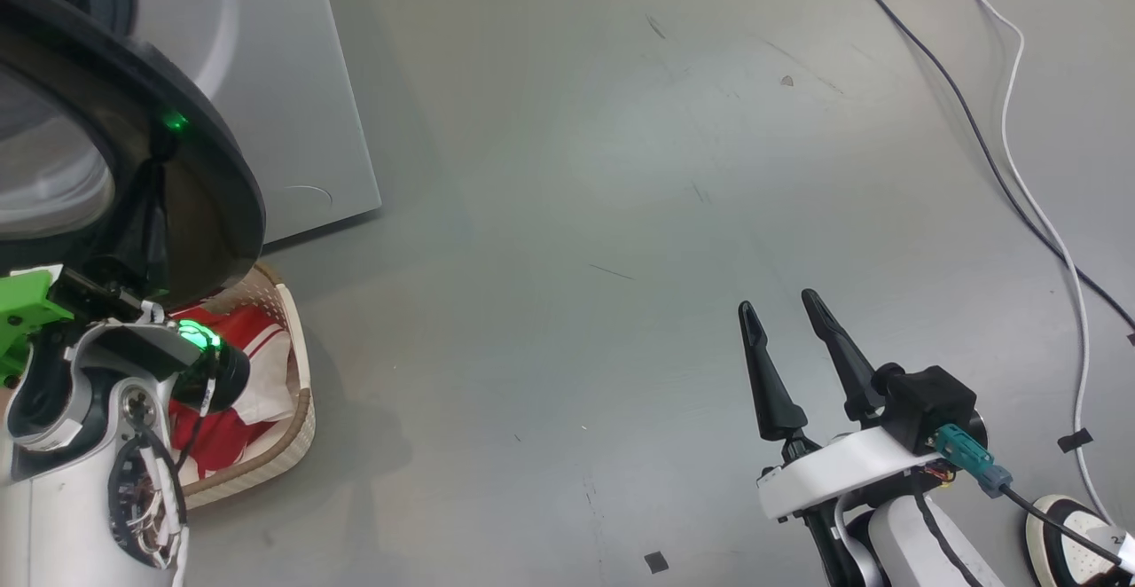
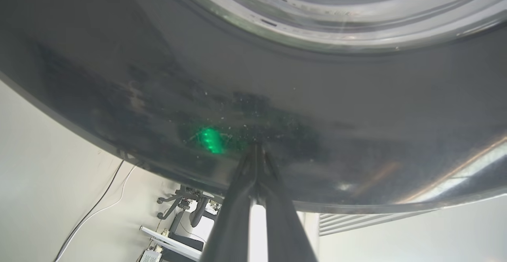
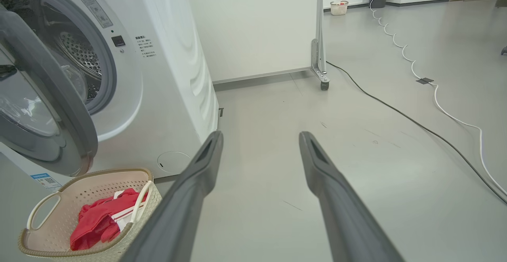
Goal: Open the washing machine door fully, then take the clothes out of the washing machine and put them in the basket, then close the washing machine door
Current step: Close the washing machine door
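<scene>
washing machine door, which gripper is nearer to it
Left. The left gripper, fingers together, has its tips against the washing machine door on its black face. The right gripper hangs open over bare floor, well off to the side.

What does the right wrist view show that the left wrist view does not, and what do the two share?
The right wrist view adds: the white washing machine with its drum mouth uncovered, the basket before it holding the red clothes, and the right claw open over the floor. The left wrist view adds: the left claw, shut, tips at a glossy black face beside a green reflection. Shared: the washing machine door, that black face close up from the left wrist, and standing open from the right wrist.
</scene>
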Robot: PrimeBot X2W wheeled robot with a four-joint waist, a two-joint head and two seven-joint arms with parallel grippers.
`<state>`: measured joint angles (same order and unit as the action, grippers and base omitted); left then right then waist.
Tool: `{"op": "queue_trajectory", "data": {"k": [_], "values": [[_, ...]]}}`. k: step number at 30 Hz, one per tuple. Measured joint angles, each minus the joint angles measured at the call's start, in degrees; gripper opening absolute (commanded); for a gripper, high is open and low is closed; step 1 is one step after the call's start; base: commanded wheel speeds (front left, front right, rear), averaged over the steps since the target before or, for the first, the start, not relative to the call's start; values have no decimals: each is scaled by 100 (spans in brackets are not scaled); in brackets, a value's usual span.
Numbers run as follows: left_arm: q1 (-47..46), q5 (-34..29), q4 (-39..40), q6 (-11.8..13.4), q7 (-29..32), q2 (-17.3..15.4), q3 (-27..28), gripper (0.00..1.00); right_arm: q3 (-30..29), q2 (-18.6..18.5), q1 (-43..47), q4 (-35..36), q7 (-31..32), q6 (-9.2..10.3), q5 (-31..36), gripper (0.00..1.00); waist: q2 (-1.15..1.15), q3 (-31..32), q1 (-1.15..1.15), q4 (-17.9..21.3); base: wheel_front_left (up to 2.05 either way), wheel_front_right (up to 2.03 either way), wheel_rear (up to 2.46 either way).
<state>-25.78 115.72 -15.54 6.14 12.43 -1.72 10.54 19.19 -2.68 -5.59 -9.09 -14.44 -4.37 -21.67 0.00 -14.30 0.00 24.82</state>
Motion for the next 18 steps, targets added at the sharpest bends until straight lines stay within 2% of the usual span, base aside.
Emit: {"op": "queue_trajectory", "data": {"k": [11,18], "values": [[-68,-71,-267,-200,-138,1,-330,0,-91,5,7,68,0,99,-2,100,0,21,0,-8,0,0,0],[75,-855,-392,-425,171,-54,-1056,0,-277,9,7,104,0,99,13,100,0,99,0,-241,0,0,0]]}}
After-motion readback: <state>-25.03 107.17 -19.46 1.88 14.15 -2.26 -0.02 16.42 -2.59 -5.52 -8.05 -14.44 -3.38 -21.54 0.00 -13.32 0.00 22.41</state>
